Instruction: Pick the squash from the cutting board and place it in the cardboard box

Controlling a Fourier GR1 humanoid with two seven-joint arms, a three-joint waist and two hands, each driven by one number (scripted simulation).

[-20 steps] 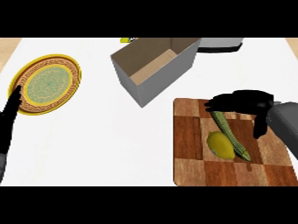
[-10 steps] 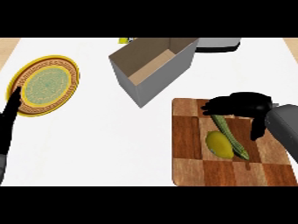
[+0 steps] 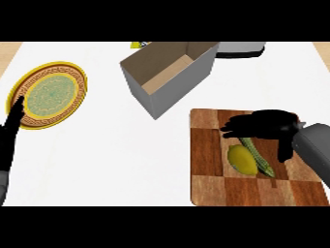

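Observation:
A green squash and a yellow lemon lie on the wooden cutting board (image 3: 210,179) at the lower right. My right hand (image 3: 263,127) hovers just beyond the squash's far end, fingers spread to the left and thumb hanging down at the right, holding nothing. The open cardboard box (image 3: 169,76) stands tilted behind the board, its mouth facing up. At the left edge my left hand (image 3: 4,144) rests open with its fingers pointing up, beside the plate.
A yellow patterned plate (image 3: 49,94) lies at the far left. A grey pot (image 3: 240,48) and a small yellow-and-black item (image 3: 143,44) sit at the counter's back edge behind the box.
My right hand has slid left and slightly nearer over the board, closing in above the squash's far end. The squash, the box and the left hand have not moved.

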